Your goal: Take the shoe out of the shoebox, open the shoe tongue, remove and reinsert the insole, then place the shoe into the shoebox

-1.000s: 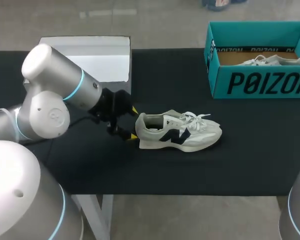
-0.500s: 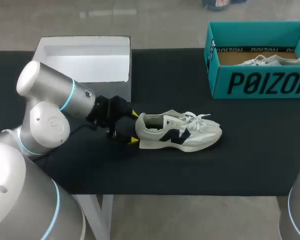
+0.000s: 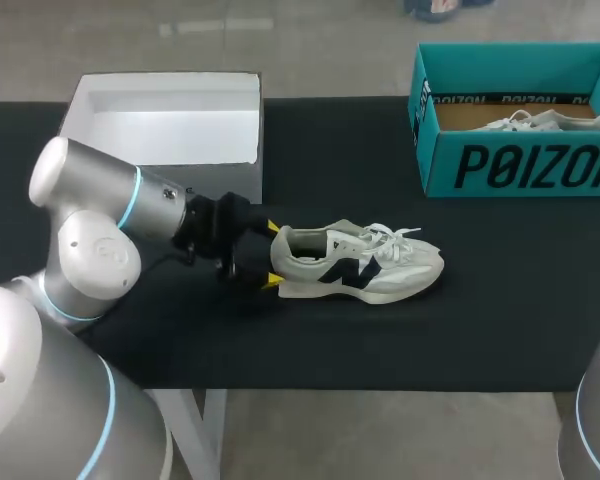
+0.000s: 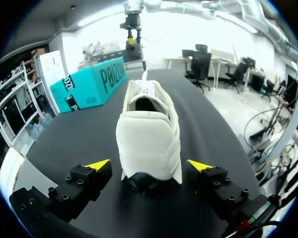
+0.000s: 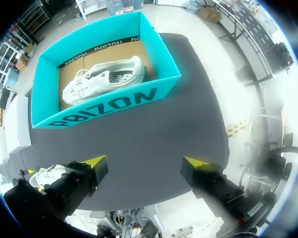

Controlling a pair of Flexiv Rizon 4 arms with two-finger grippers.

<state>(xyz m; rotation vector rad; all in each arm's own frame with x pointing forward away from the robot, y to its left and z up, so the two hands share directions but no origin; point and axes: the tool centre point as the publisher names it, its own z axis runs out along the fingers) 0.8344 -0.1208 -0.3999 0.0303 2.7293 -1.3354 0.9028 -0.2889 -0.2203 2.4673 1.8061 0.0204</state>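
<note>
Black table (image 3: 500,330) carries the shoe (image 3: 358,263) at mid-frame of the head view, out of the box (image 3: 520,165) at upper right; tongue, insole and return all remain, I judge. Left gripper (image 3: 271,253) stands wide around the heel, and its wrist view shows gaps on both sides (no grip yet). Right gripper (image 5: 144,160), wide and empty, looks down on the box, revealing a second shoe (image 5: 102,79) inside.
</note>
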